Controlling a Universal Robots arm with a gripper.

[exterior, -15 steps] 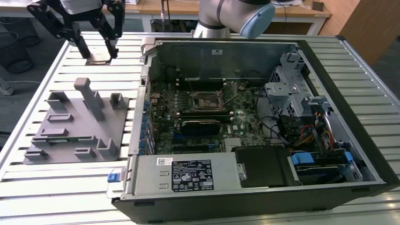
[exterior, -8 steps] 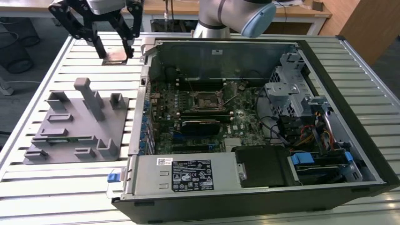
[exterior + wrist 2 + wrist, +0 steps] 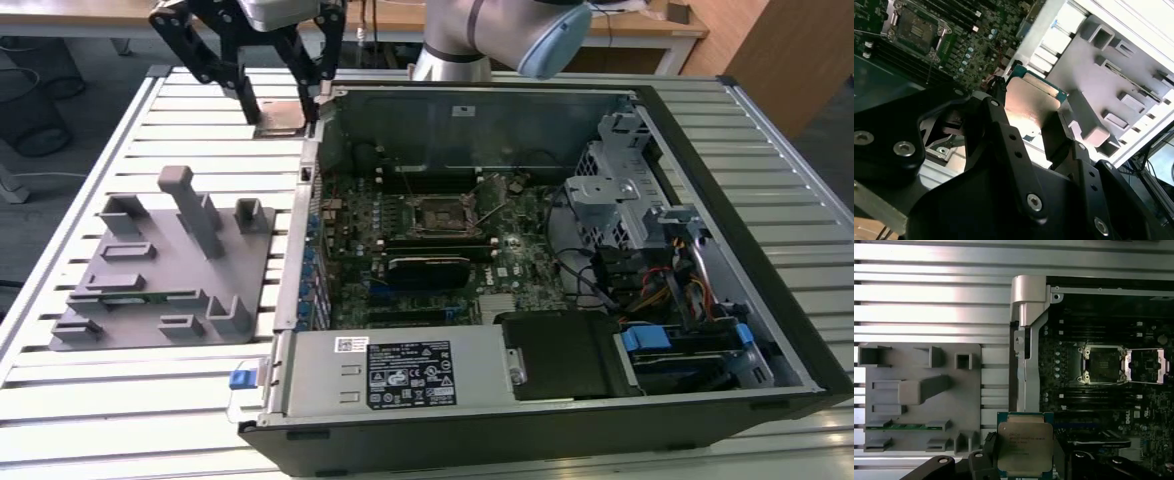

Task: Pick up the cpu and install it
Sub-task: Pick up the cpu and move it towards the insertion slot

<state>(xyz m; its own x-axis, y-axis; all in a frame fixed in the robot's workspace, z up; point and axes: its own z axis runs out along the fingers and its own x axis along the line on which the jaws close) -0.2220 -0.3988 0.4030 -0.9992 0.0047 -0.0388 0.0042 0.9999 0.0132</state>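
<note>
The cpu (image 3: pixel 284 117), a flat square chip with a silver-grey top and green rim, hangs in the air over the slatted table, just outside the far corner of the open computer case on the exterior view's left. My gripper (image 3: pixel 282 114) is shut on it by two opposite edges. Both wrist views show the cpu (image 3: pixel 1025 447) (image 3: pixel 1034 100) held between the black fingers (image 3: pixel 999 95). The empty socket (image 3: pixel 441 215) (image 3: pixel 1102 365) on the motherboard stands open, its metal load plate (image 3: pixel 1146 365) swung aside. The cpu is well apart from it.
A grey fixture tray (image 3: pixel 160 265) (image 3: pixel 919 390) with upright posts lies on the table on the exterior view's left, and a green memory strip (image 3: pixel 901 427) sits in one slot. The case wall (image 3: pixel 304 200) stands between tray and motherboard. A power supply (image 3: pixel 387 372) and drive cage (image 3: pixel 627 190) fill the case's near and right parts.
</note>
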